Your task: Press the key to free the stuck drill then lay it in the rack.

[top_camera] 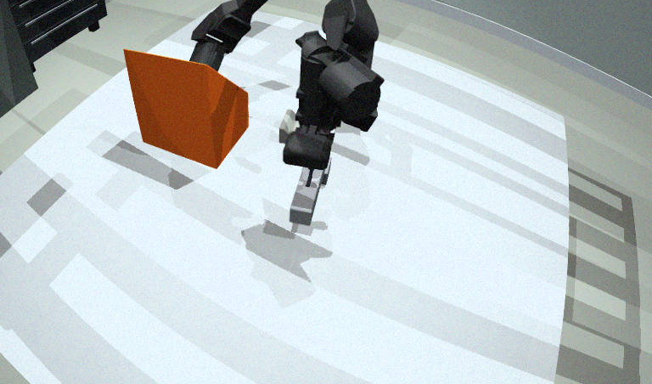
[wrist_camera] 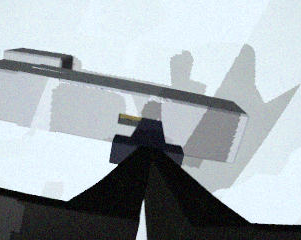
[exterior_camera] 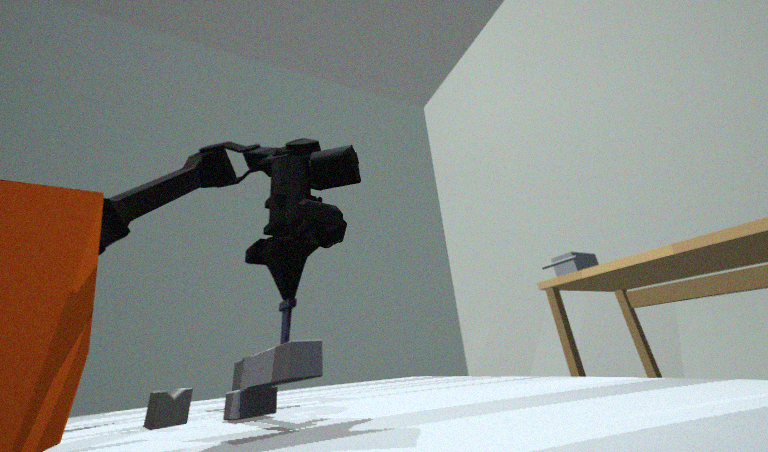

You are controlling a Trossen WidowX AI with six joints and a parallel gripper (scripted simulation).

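My gripper [top_camera: 311, 167] [exterior_camera: 288, 298] [wrist_camera: 148, 156] is shut and empty, pointing down. Its tips meet the top of the dark blue T-shaped key [exterior_camera: 286, 324] [wrist_camera: 151, 132] and look to be touching it. The key stands upright on a long grey block [top_camera: 303, 200] [exterior_camera: 297, 361] [wrist_camera: 90, 106], which overhangs a lower grey foot [exterior_camera: 260, 402]. A small gold piece [wrist_camera: 129, 116] shows beside the key in the wrist view; whether it is part of the drill I cannot tell. No drill shows clearly. A grey V-notched stand [top_camera: 287, 126] [exterior_camera: 168, 410], apparently part of the rack, stands apart from the block.
A big orange angular panel [top_camera: 175, 105] [exterior_camera: 45, 288] stands left of the arm in the top view. A wooden table [exterior_camera: 679, 260] with a grey box [exterior_camera: 576, 262] is in the background. A black drawer cabinet [top_camera: 57, 4] stands at the back left.
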